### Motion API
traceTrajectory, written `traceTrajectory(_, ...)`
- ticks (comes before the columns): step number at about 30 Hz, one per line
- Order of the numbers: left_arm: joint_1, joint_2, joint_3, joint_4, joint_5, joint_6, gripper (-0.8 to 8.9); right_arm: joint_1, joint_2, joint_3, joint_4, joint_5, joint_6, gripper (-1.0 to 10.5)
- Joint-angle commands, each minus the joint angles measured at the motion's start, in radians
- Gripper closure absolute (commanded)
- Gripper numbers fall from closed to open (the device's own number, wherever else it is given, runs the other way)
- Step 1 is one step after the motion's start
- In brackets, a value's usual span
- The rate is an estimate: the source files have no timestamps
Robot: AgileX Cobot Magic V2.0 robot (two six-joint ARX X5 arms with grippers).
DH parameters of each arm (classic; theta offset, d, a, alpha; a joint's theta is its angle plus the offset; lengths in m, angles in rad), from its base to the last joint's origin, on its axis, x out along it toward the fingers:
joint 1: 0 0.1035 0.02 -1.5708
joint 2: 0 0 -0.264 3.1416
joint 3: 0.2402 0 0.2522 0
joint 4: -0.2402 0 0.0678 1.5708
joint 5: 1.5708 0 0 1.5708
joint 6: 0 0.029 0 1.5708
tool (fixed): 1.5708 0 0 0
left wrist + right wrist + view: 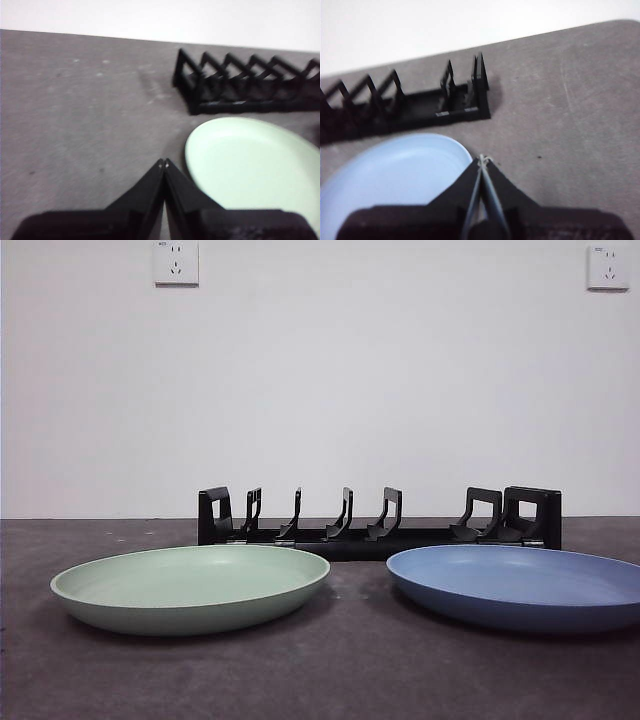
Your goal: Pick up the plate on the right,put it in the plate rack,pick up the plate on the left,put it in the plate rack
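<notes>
A blue plate (520, 585) lies flat on the table at the right, and a pale green plate (190, 585) lies flat at the left. Behind them stands the long black plate rack (380, 520) with its upright prongs, holding nothing. Neither arm shows in the front view. In the left wrist view my left gripper (163, 163) is shut and holds nothing, just beside the rim of the green plate (255, 165), with the rack (250, 85) beyond. In the right wrist view my right gripper (481, 158) is shut and holds nothing, at the edge of the blue plate (395, 180), with the rack (410, 107) beyond.
The dark grey table (340, 670) runs back to a white wall with two sockets (176, 262) high up. The table's rounded far corner (620, 30) shows in the right wrist view.
</notes>
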Motion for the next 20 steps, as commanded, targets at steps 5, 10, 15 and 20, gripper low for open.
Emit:
traceTrajectory(5,0.003,0.037,0.125,-0.018,0.043,-0.061,8.2,-0.001,0.063,0.143,0.011,-0.047,0.084,9.6)
traceTrajectory(10,0.003,0.099,0.249,-0.112,0.104,-0.072,8.2,-0.001,0.181,0.288,-0.097,-0.113,0.081,9.6)
traceTrajectory(15,0.003,0.181,0.396,-0.233,0.179,-0.056,8.2,-0.001,0.319,0.47,-0.247,-0.211,-0.01,9.6)
traceTrajectory(20,0.003,0.271,0.558,-0.354,0.252,0.003,8.2,-0.001,0.455,0.688,-0.437,-0.288,-0.116,9.6)
